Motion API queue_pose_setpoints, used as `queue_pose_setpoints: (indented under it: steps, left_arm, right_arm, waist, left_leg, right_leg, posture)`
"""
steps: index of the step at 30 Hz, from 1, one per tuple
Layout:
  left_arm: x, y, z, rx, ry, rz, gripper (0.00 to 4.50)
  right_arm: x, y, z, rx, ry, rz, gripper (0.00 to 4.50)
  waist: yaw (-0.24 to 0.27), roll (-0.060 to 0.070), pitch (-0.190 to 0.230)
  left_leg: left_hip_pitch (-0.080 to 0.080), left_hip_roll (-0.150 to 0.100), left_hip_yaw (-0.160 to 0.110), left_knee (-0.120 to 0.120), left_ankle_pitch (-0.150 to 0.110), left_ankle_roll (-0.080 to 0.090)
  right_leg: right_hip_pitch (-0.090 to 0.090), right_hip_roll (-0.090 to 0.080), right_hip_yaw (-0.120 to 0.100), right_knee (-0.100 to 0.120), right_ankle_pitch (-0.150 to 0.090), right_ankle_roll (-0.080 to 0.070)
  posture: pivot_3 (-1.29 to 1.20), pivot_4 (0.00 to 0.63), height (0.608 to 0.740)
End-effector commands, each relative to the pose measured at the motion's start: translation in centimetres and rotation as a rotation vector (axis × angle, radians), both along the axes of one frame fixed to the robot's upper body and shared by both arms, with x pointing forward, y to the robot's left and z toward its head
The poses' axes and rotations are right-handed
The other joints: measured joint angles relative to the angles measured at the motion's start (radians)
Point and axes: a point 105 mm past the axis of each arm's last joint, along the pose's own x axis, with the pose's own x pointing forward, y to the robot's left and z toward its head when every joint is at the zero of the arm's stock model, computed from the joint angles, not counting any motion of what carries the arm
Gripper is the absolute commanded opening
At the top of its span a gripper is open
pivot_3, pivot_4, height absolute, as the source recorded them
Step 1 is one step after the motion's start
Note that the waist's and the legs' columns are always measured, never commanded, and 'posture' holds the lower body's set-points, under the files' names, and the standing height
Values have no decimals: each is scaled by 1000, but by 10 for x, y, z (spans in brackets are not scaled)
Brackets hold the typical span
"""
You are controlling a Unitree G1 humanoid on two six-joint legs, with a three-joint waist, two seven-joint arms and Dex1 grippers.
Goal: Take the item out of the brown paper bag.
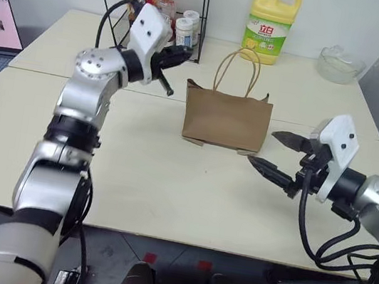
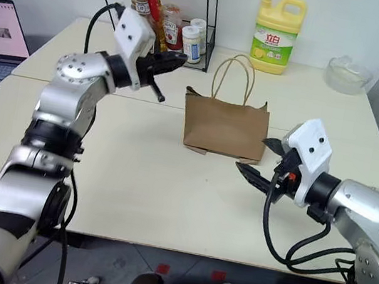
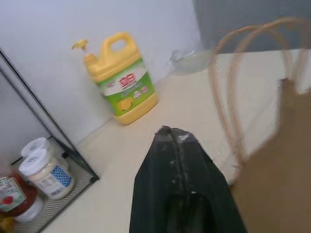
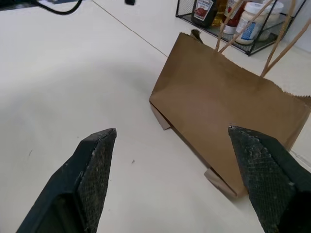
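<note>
Brown paper bag (image 1: 226, 119) stands upright mid-tabletop (image 1: 133, 176), pincers on either side.

The left pincer (image 1: 178, 54), fingers pressed together, hangs up beside the bag's loop handles, in front of a wire rack (image 1: 191, 38) of jars. The right pincer (image 1: 277, 154), spread wide and empty, sits just off the bag's near corner. Behind stand a yellow detergent jug (image 1: 269, 23) and a glass bowl (image 1: 340, 65). The bag's inside is hidden, so the bottle can't be seen.
</note>
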Motion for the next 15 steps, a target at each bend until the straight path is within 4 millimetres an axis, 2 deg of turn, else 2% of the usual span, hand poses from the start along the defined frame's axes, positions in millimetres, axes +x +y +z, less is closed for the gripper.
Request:
queue_pose_setpoints:
  steps: [1,4,10,15]
  left_arm:
    - [14,1,8,66,-53,85,54]
    - [21,-1,5,92,-46,125,54]
    - [28,-6,-16,194,13,172,54]
    - [27,-15,-29,250,66,122,54]
  right_arm:
    - [-9,-9,9,3,-77,-62,3886]
    - [-16,-12,6,3,-81,-78,3886]
    - [-26,-15,3,1,-70,-77,3886]
    - [-29,-17,3,2,-63,-75,3886]
  waist:
    - [0,0,0]
    - [-5,0,0]
    - [-4,0,0]
    - [-2,0,0]
  left_leg:
    - [0,0,0,0,0,0]
    - [-1,0,-1,-1,0,0]
    - [-1,0,-1,0,0,0]
    - [-1,0,-1,0,0,0]
  right_leg:
    - [0,0,0,0,0,0]
    - [0,0,0,0,0,0]
    - [-1,0,-1,1,0,0]
    - [-1,0,-1,1,0,0]
  posture:
    - [0,150,740]
    - [0,150,740]
    - [0,150,740]
    - [0,150,740]
